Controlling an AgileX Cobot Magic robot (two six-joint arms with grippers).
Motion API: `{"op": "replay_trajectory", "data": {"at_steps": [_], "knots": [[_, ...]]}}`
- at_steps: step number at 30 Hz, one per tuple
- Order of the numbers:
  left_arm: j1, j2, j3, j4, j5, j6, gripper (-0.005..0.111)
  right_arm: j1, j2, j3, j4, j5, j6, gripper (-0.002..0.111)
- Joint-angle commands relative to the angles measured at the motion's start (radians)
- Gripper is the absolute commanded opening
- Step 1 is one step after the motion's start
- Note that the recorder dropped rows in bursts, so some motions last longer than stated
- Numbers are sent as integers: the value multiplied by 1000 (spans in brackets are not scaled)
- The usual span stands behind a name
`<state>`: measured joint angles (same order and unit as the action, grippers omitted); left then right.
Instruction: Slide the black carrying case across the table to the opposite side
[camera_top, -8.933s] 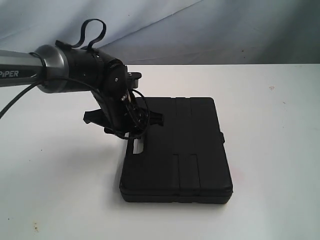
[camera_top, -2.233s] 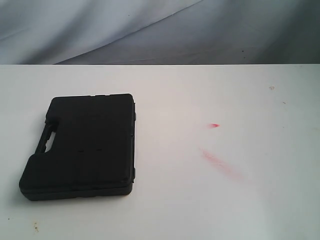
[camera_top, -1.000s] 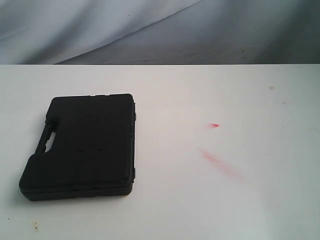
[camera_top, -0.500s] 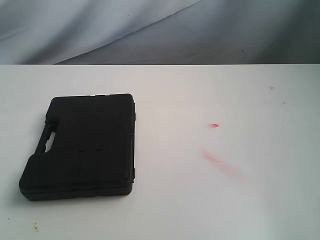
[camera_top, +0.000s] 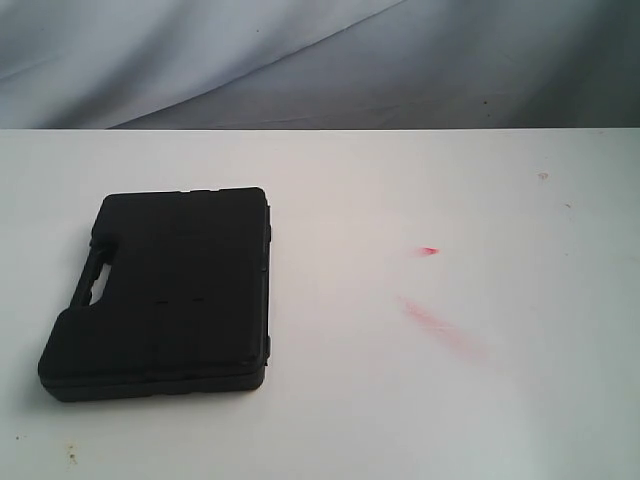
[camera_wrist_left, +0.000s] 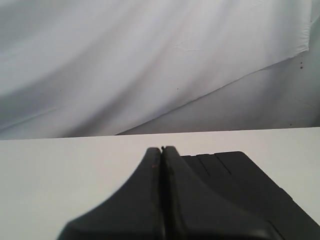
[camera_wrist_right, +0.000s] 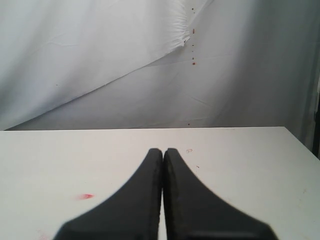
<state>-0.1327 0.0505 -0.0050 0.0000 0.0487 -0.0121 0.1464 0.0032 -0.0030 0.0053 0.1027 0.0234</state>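
The black carrying case (camera_top: 165, 295) lies flat on the left side of the white table (camera_top: 420, 400), handle slot toward the left edge. No arm shows in the exterior view. In the left wrist view my left gripper (camera_wrist_left: 162, 149) is shut with nothing in it, and part of the case (camera_wrist_left: 240, 180) shows past its fingers, apart from them. In the right wrist view my right gripper (camera_wrist_right: 163, 150) is shut and empty over bare table (camera_wrist_right: 240, 160).
Red smears (camera_top: 440, 325) and a small red mark (camera_top: 428, 250) stain the tabletop right of centre. A grey-white cloth backdrop (camera_top: 320, 60) hangs behind the table's far edge. Small specks (camera_top: 70, 455) dot the near left corner.
None over the last seconds. Much earlier, the left arm was on the case at the table's middle; the case now lies at the left and the arm is gone from view.
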Motion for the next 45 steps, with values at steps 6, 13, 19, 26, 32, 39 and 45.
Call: {"op": "replay_trajectory", "data": {"at_steps": [6,13,19,26,32,39,45], "knots": [[5,-3,5,0,1,-21,0,-9,-3,3,7,-9,-5,0],[64,-3,5,13,1,-59,0,-9,-3,3,7,-9,-5,0],[103,-3,5,13,1,-32,0,-9,-3,3,7,-9,-5,0],[103,-3,5,20,20,-32,0,-9,-3,3,7,-9,-5,0],[103,-3,5,89,38,-32,0,-9,-3,3,7,-9,-5,0],[103,-3,5,89,35,-32,0,-9,-3,3,7,-9,-5,0],[103,-3,5,89,35,-32,0,-9,-3,3,7,-9,-5,0]]}}
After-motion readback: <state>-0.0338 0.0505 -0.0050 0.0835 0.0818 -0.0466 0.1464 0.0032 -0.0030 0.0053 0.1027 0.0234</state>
